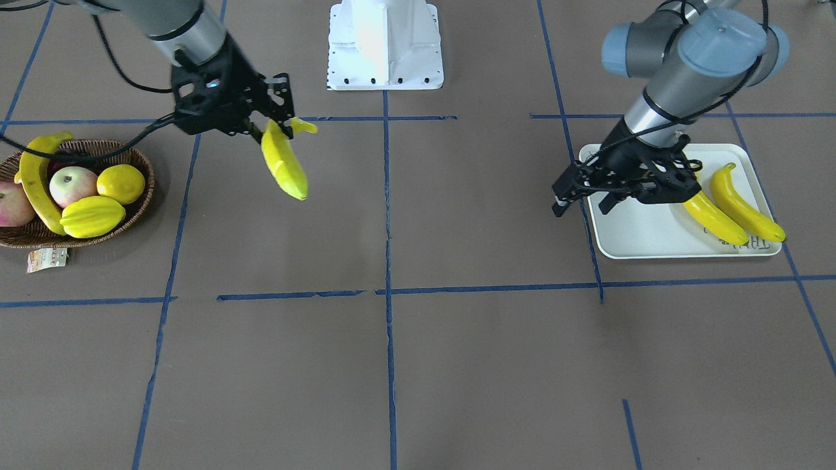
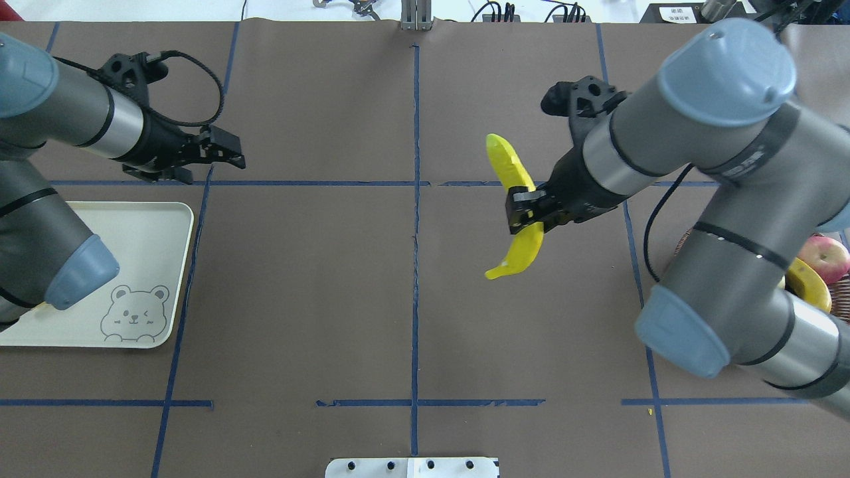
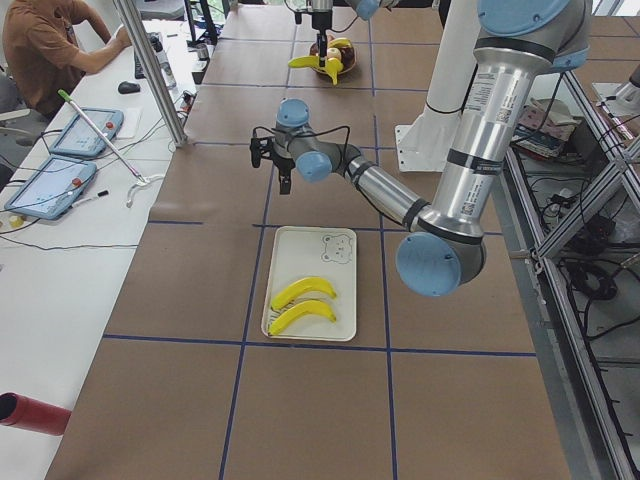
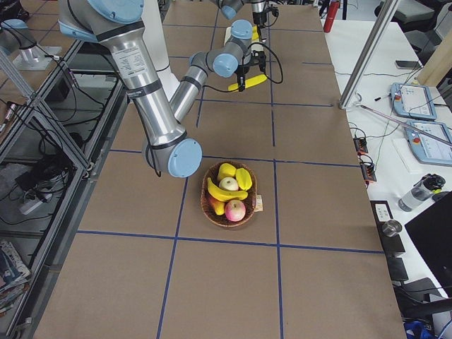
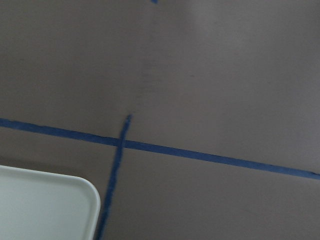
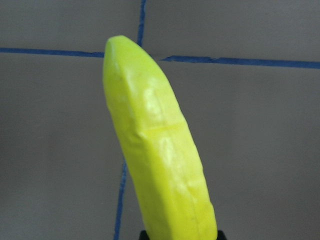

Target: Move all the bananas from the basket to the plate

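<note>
Banana hangs clamped in the right jaws, above the desk. Left jaws gape empty near the plate, which holds two bananas.

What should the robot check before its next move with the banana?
1. The right hand is shut on the held banana: ok.
2. The grip is tight enough not to slip: cannot tell.
3. The left hand is open and empty: ok.
4. The plate has bare room beside the two bananas: ok.
5. The basket is free of bananas: not ok, one basket banana lies inside.
</note>
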`<state>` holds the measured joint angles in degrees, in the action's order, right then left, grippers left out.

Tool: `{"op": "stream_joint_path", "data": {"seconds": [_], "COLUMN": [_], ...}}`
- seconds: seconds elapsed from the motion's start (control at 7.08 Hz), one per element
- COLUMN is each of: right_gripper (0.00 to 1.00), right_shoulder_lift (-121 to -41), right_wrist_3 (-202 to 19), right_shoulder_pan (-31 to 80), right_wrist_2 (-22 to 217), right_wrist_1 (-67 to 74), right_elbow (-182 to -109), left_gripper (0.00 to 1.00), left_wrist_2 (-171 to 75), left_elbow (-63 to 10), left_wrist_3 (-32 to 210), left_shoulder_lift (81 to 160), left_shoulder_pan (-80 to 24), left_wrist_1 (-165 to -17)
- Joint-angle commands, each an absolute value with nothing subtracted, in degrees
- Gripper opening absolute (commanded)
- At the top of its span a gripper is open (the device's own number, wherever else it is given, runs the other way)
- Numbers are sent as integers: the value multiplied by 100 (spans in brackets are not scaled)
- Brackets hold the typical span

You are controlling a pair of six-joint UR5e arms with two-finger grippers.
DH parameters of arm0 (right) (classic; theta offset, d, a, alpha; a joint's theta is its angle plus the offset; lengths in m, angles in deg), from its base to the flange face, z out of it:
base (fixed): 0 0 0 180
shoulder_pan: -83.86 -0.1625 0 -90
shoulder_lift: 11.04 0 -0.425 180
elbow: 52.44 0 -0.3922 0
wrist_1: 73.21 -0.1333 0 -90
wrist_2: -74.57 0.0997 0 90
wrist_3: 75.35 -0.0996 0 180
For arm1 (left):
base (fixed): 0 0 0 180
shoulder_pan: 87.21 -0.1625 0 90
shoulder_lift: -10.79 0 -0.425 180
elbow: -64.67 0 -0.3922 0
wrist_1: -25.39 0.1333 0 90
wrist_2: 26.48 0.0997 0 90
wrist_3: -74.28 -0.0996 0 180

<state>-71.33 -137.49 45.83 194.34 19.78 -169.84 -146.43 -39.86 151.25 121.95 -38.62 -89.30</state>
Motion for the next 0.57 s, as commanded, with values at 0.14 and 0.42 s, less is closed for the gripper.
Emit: {"op": "stream_joint_path", "data": {"seconds": [0.14,0.42], "right_gripper": [1,1], "right_shoulder_lift": [-6562,-6387], "right_wrist_3": [-14670,-14864], "right_shoulder_pan": [5378,5607], "right_wrist_2": [18647,18472], "right_wrist_1": [1969,1969], "right_elbow": [-16793,-16766], "left_gripper": [99,99], "left_wrist_2": [-14557,-14286], "left_elbow": [-3791,-3772], "left_wrist_3": [17503,18129], "left_shoulder_lift": [12523,12741], "left_shoulder_pan": [-4431,-4790], "left_wrist_1": [-11306,-11663]}}
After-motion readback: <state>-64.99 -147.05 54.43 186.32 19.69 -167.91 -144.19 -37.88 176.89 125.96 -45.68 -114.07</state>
